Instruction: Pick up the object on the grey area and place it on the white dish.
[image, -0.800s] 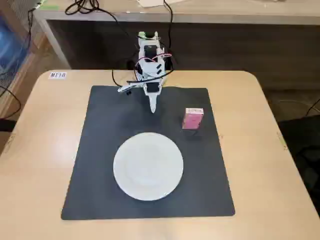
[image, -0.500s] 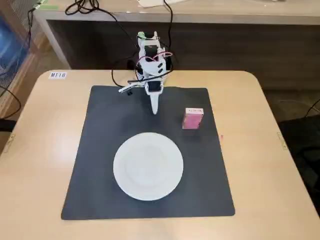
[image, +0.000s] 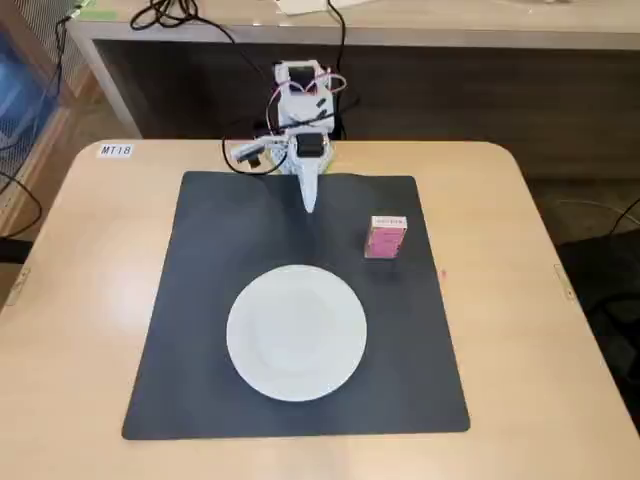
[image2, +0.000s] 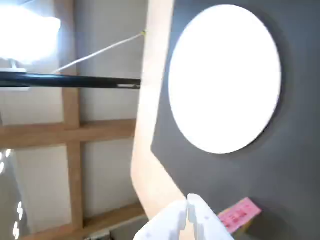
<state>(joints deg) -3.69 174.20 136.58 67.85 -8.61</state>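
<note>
A small pink box with a white top (image: 385, 237) stands on the dark grey mat (image: 210, 300), toward its back right in the fixed view. The round white plate (image: 297, 332) lies on the mat's front middle. My white gripper (image: 308, 205) points down over the mat's back edge, its jaws together and empty, left of the box and apart from it. In the wrist view the closed fingertips (image2: 190, 205) sit at the bottom edge, the pink box (image2: 239, 215) just to their right, the plate (image2: 225, 77) above, on the mat (image2: 295, 175).
The light wooden tabletop (image: 90, 250) surrounds the mat. The arm's base and cables (image: 300, 110) sit at the table's back edge. A label (image: 116, 150) is stuck at the back left corner. A desk edge with cables runs behind the table.
</note>
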